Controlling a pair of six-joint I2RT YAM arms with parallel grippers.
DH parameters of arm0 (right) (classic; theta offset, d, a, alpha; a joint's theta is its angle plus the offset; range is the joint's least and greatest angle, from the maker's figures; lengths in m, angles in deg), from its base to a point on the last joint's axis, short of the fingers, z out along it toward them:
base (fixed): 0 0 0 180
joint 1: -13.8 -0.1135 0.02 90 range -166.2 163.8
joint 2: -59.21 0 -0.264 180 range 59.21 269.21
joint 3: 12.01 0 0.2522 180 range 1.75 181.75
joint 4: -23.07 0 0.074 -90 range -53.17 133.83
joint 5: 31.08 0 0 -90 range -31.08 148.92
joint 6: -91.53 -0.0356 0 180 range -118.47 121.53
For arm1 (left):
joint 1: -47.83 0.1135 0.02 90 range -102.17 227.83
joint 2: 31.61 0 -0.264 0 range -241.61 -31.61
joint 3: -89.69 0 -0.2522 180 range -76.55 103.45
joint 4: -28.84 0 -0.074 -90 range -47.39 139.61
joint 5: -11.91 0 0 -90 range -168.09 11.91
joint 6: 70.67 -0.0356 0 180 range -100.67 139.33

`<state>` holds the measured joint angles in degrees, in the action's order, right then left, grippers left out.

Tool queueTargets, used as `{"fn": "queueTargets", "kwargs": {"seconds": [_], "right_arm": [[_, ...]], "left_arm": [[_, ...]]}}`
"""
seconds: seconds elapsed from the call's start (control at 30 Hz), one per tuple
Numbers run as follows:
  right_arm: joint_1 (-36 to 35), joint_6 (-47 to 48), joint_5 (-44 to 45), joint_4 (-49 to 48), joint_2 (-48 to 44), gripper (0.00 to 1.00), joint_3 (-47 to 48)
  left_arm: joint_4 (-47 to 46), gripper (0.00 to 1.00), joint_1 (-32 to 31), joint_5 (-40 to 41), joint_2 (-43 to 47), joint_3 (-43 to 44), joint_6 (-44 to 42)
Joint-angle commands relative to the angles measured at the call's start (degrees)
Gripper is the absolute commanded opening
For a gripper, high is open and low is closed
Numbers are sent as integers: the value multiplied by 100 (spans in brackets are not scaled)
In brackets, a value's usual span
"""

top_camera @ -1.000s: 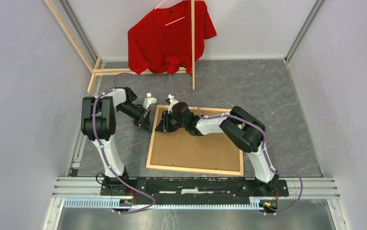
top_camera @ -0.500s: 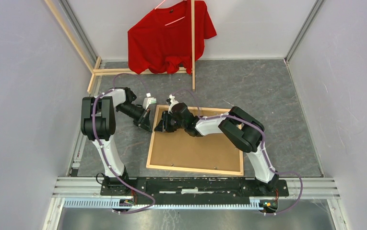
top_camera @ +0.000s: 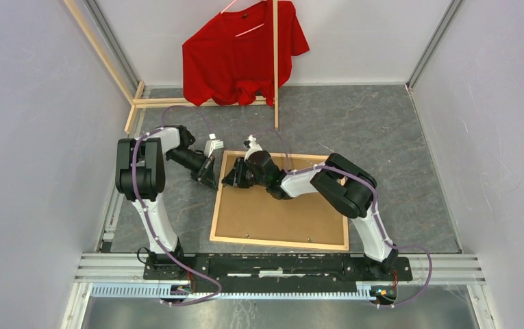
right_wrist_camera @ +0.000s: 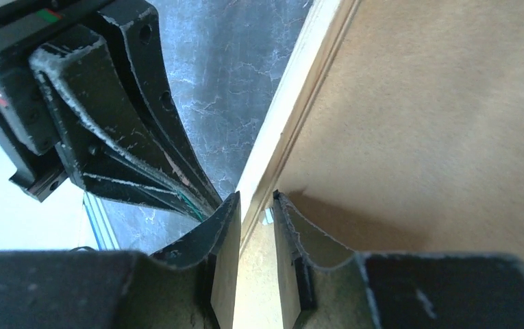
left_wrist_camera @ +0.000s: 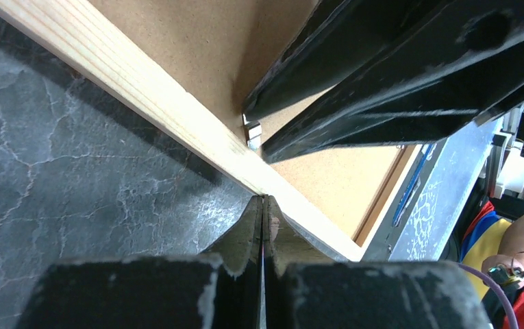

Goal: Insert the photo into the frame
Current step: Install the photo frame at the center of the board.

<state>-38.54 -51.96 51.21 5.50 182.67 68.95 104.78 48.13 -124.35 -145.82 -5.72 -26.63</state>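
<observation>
right end effector at the frame left rail

we see it part-open astride a small metal tab; rail's long axis runs ahead of it; left end effector clenched outside.

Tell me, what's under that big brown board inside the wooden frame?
The brown cardboard board fills the light wooden frame completely, so whatever lies beneath it is hidden. Only grey marbled tabletop shows around the frame.

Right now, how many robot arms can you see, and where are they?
2. The left arm reaches to the left edge of the frame. The right arm stretches across the brown backing board towards that same edge. None seem hidden.
</observation>
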Motion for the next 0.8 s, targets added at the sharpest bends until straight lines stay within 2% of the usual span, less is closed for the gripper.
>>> {"fn": "queueTargets", "kwargs": {"seconds": [0.0, 0.23, 0.77], "right_arm": [[11, 80, 429, -526, -618, 31, -518], [20, 158, 351, -547, -1055, 35, -862], [-302, 42, 450, -37, -307, 35, -255]], "left_arm": [[-60, 2, -38, -33, 33, -30, -272], [-39, 2, 136, -31, 49, 53, -263], [-39, 2, 135, -128, -14, -5, -334]]}}
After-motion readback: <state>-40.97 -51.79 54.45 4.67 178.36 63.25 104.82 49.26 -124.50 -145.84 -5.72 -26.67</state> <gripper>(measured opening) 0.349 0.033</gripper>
